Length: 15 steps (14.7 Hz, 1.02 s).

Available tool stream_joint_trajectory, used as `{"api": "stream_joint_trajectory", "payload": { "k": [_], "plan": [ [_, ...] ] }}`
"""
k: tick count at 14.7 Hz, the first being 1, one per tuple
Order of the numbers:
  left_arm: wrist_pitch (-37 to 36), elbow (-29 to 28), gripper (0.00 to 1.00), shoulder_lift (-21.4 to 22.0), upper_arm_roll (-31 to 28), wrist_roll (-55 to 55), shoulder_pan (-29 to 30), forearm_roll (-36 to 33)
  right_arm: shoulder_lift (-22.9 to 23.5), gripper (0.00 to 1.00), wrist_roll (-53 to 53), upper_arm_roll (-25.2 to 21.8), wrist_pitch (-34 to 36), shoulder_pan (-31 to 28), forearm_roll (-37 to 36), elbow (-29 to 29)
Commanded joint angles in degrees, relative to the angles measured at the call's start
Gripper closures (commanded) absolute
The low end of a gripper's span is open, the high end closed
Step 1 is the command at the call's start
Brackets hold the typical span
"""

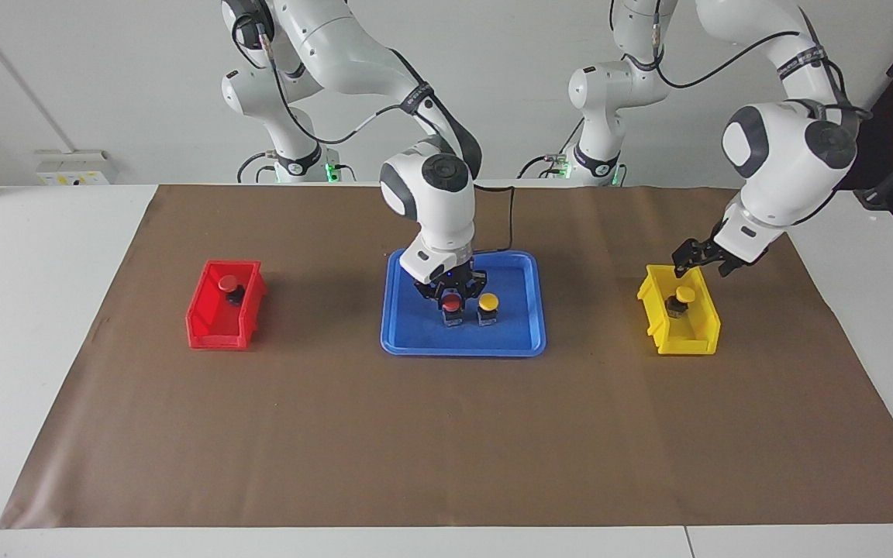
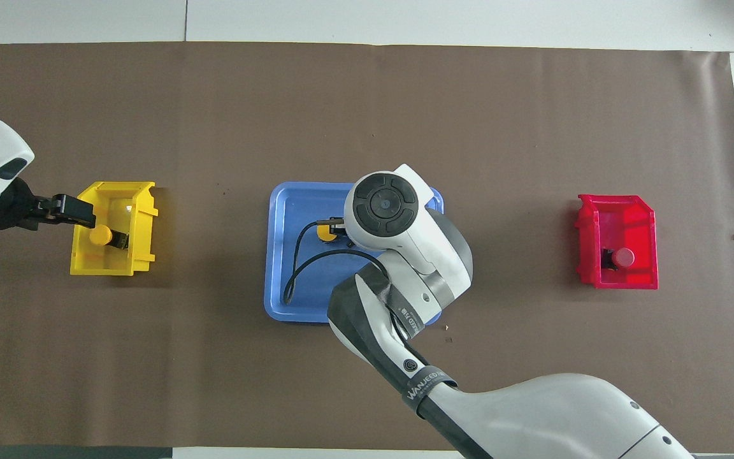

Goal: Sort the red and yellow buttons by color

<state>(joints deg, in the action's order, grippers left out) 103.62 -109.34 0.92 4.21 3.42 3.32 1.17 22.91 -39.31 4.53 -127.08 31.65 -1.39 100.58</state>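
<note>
The right tool (image 1: 452, 297) is down inside the blue tray (image 1: 408, 333), its fingers set on either side of a red button (image 1: 451, 303) that stands on the tray floor; whether they pinch it yet cannot be told. Just beside that button, toward the left arm's end of the desk, stands a yellow button (image 1: 488, 303) in the same tray. The left tool (image 1: 693, 258) hangs over the edge of the yellow bin (image 1: 696, 341) farther from the blue tray, fingers spread and holding nothing. A second yellow button (image 1: 684, 297) lies in that bin. At the right arm's end, a second red button (image 1: 229, 285) lies in the red bin (image 1: 214, 329). A brown mat (image 1: 446, 434) covers the desk.
</note>
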Motion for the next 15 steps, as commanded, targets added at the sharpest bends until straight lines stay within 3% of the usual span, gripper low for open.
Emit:
{"api": "stream_joint_trajectory", "payload": {
  "k": [1, 4, 8, 12, 15],
  "plan": [
    [-5.1, 5.37, 0.0, -0.48, 0.36, -0.43, -4.52, 0.15, -1.38, 0.79, 0.37, 0.04, 3.48, -1.14, -1.85, -1.6],
    [4.61, -1.02, 0.0, 1.19, 0.44, -13.39, -13.56, 0.15, -6.8, 0.79, 10.61, -0.05, 11.92, -7.98, -2.48, -3.47],
    [13.61, -2.19, 0.0, -4.68, 0.36, -32.13, -28.34, 0.06, -15.86, 0.79, 30.74, -0.05, 23.0, -20.98, -2.39, -0.22],
    [22.05, -0.61, 0.0, -12.5, 0.36, -46.73, -35.39, -4.4, -17.9, 0.79, 52.45, 0.04, 22.68, -36.1, -1.6, 2.94],
    [25.22, 1.14, 0.02, -16.37, 0.27, -52.27, -37.76, -5.21, -20.18, 0.79, 57.32, 0.04, 13.92, -40.69, -1.51, 10.13]
  ]
}}
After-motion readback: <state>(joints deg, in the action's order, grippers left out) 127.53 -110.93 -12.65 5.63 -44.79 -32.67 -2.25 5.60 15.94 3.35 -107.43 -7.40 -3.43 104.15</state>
